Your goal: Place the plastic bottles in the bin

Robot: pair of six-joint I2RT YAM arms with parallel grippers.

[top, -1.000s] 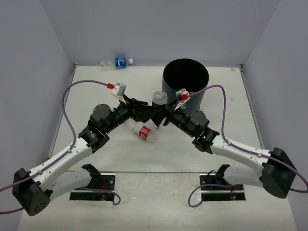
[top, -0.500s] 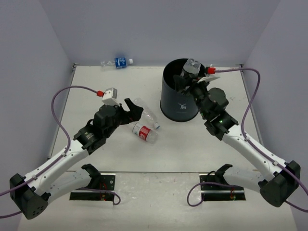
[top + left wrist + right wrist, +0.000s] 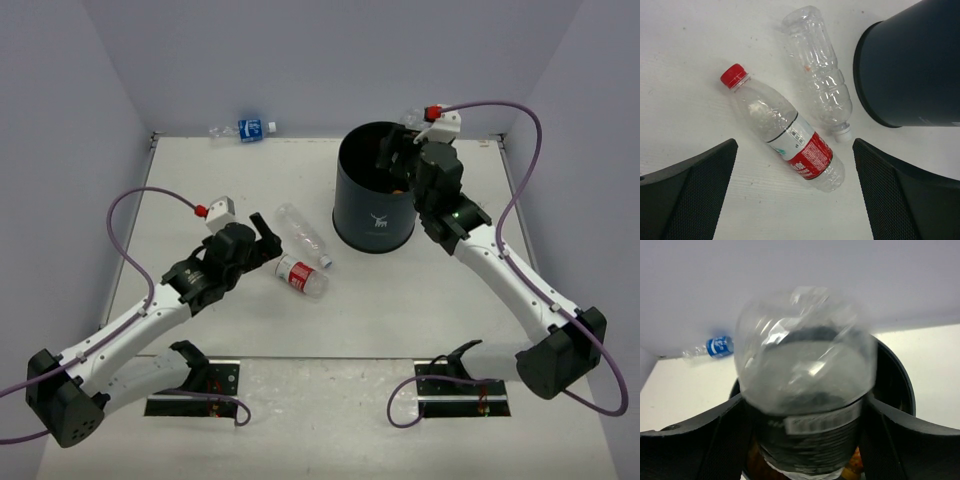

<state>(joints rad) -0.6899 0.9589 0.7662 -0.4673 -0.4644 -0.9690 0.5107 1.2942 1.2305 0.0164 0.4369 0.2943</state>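
Note:
My right gripper (image 3: 390, 152) hangs over the mouth of the black bin (image 3: 380, 225), jaws apart on either side of a black-labelled bottle (image 3: 805, 390). The bottle points neck-down into the bin and looks blurred while the fingers look sharp. Something orange (image 3: 854, 466) shows inside the bin below it. On the table lie a red-capped, red-labelled bottle (image 3: 300, 275) and a clear unlabelled bottle (image 3: 303, 236). My left gripper (image 3: 268, 232) hovers open just left of them with nothing between its fingers. A blue-labelled bottle (image 3: 248, 128) lies at the back wall.
The bin (image 3: 915, 65) stands close to the right of the two lying bottles. Walls close the table on the left, back and right. Purple cables loop from both wrists. Two black mounts sit at the near edge.
My right arm swung from the table's middle up over the bin with the black-labelled bottle, and its jaws have widened. My left arm drew back to the left and stayed open.

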